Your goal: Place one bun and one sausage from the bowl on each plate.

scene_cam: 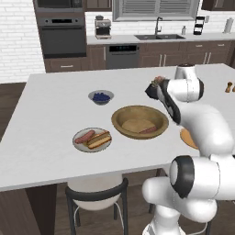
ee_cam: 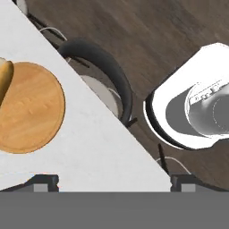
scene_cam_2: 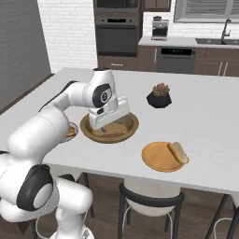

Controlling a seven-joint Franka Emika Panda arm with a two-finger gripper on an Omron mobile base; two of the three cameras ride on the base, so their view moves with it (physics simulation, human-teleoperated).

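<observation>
Centrally on the smooth white desk [scene_cam: 55, 92] sits the thick-rimmed wooden bowl [scene_cam: 120, 123] — one sausage [scene_cam: 148, 130] inside. At its 8 o'clock, the grey-rimmed plate [scene_cam: 79, 143] carries bun and sausage; at 4 o'clock, the flat orange plate [scene_cam_2: 156, 156] holds a bun [scene_cam_2: 178, 151]. Claw [ee_cam: 114, 181] released, empty — black pot [scene_cam_2: 159, 98] nearby.

White island counter [scene_cam: 50, 151] bears wooden bowl [scene_cam: 120, 124], two plates [scene_cam: 78, 143], berry bowl [scene_cam: 102, 102].

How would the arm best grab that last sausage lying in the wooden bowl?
From straight above, closing across the middle of the sausage. It lies flat near one side of the wooden bowl, whose thick raised rim blocks a sideways approach. The jaws should probably straddle its narrow width, not its length. The gripper hangs open over the counter.
</observation>
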